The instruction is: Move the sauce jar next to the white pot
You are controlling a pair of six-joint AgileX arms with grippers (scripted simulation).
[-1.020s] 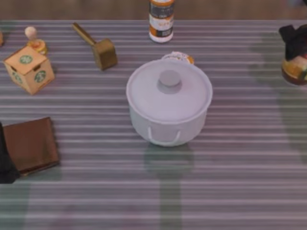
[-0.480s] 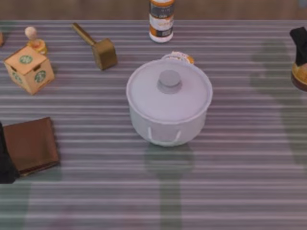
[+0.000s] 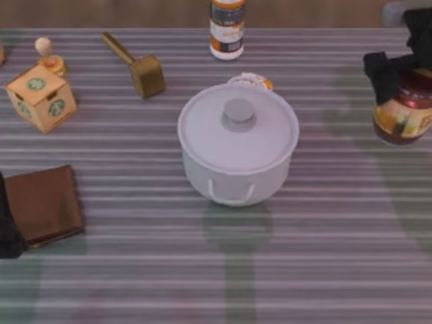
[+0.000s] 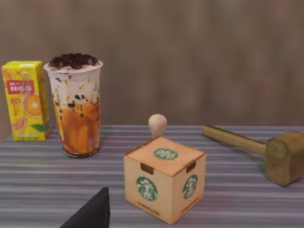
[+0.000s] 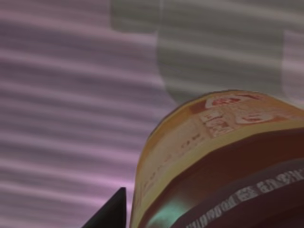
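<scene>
The sauce jar [image 3: 403, 115], dark red with a maroon lid and a yellow-orange label, hangs above the table at the far right of the top view. My right gripper [image 3: 399, 79] is shut on it from above. In the right wrist view the sauce jar [image 5: 213, 156] fills the lower right of the picture, with one black finger [image 5: 111, 213] against its side. The white pot [image 3: 237, 145], lidded with a grey knob, stands at the table's middle, well to the left of the jar. My left gripper [image 3: 7, 233] is parked at the left edge, open, one finger [image 4: 95, 213] showing.
An orange-and-white bottle [image 3: 227, 27] stands at the back. A wooden mallet [image 3: 138, 66], a printed cardboard box [image 3: 40, 96] and a brown pad [image 3: 44, 204] lie on the left. A small object [image 3: 251, 81] sits behind the pot. A drink cup [image 4: 76, 107] and a juice carton [image 4: 26, 99] show in the left wrist view.
My right gripper has carried the sauce jar leftward from the right edge, so more of the jar shows. The pot and the left arm have not moved.
</scene>
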